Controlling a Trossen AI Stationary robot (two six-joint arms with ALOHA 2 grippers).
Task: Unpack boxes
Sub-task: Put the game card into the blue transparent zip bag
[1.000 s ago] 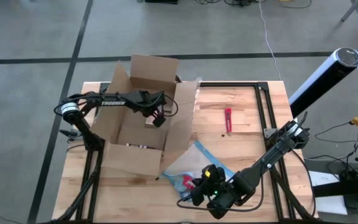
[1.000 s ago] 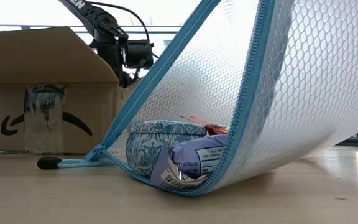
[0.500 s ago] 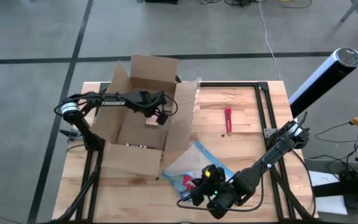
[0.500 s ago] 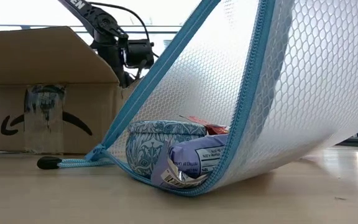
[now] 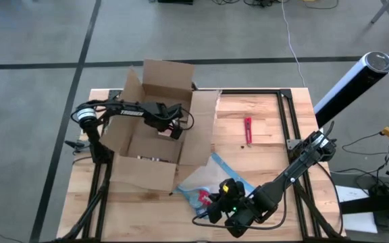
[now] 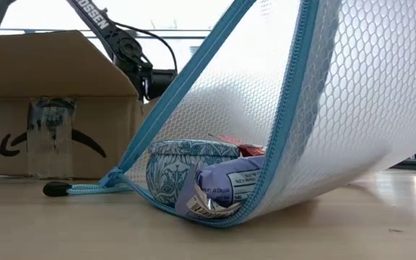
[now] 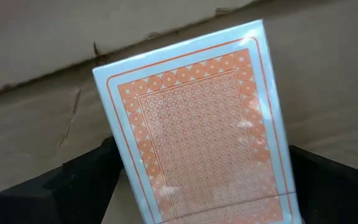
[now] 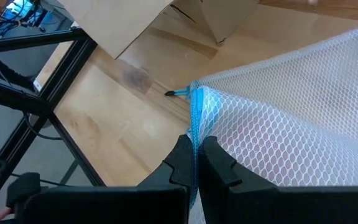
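Left claw (image 5: 173, 128) has moved down into the open box (image 5: 155, 131) at tabletop (image 5: 262, 115) back-left, clamped on a card deck (image 7: 197, 124). Right claw (image 8: 196, 163) pinches the mesh pouch (image 5: 211, 177), which holds a tin (image 6: 193, 170) and packets.

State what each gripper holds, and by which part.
Left gripper: a card deck by its lower end, in the open box. Right gripper: the mesh pouch by its blue zipper edge.
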